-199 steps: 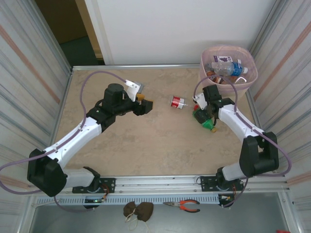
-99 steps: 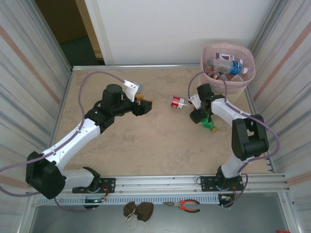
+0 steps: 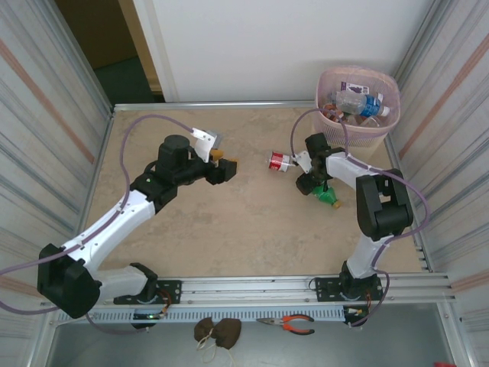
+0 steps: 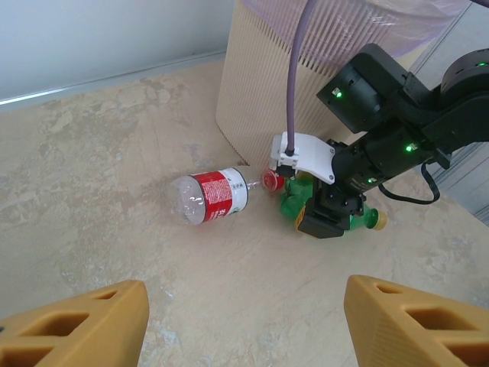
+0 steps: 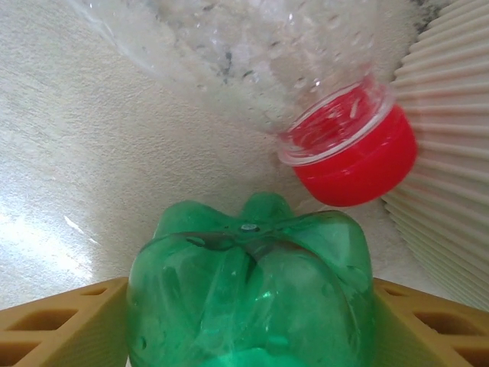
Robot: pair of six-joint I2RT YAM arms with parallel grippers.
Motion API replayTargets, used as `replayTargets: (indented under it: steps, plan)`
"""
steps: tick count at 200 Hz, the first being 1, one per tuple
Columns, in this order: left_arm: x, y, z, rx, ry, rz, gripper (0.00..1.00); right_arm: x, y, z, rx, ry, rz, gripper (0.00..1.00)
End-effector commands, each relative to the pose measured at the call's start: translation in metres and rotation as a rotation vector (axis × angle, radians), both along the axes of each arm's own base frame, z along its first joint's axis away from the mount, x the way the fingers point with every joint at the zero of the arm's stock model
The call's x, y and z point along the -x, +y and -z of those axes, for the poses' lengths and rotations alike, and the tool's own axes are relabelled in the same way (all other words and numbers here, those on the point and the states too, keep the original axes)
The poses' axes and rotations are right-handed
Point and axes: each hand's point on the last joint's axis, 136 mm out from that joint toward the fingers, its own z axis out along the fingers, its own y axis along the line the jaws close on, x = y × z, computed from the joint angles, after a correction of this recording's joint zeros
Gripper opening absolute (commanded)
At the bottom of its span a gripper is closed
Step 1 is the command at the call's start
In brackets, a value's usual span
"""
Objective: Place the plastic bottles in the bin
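Pinching cropped green bottle (image 5: 250,290): right pincer (image 5: 249,325)

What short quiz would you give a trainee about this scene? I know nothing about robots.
1. True or false: the left gripper holds a bottle.
2. Which bottle lies between the fingers of the right gripper? A. a clear one. B. the green bottle. C. a brown one.
3. How many bottles lie on the table outside the bin?

Key
1. False: its jaws are open with nothing between them.
2. B.
3. Two: the green bottle and the red-labelled bottle, both on their sides close to the bin.
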Motion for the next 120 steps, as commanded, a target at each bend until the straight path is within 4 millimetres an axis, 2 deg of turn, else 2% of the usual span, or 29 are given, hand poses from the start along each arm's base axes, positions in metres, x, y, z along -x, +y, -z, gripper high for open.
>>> replayTargets:
  steps: [1, 31, 58, 88, 120]
  plan:
    - [0.001, 0.007, -0.005, 0.012, -0.013, -0.023, 0.68, 0.006, 0.001, 0.012, 0.009, 0.061, -0.022, 0.70]
    - [0.002, 0.008, -0.005, 0.010, -0.013, -0.024, 0.69, 0.008, 0.001, 0.015, 0.015, 0.074, -0.024, 0.66]
    - [0.002, 0.009, -0.005, 0.009, -0.017, -0.026, 0.69, 0.010, 0.002, 0.008, 0.010, 0.067, -0.025, 0.61]
    - [0.002, 0.009, -0.005, 0.010, -0.019, -0.027, 0.69, 0.013, 0.007, -0.010, -0.030, 0.045, -0.021, 0.58]
    - [0.001, 0.008, -0.007, 0.012, -0.023, -0.025, 0.69, 0.019, 0.021, -0.042, -0.136, 0.003, -0.016, 0.57]
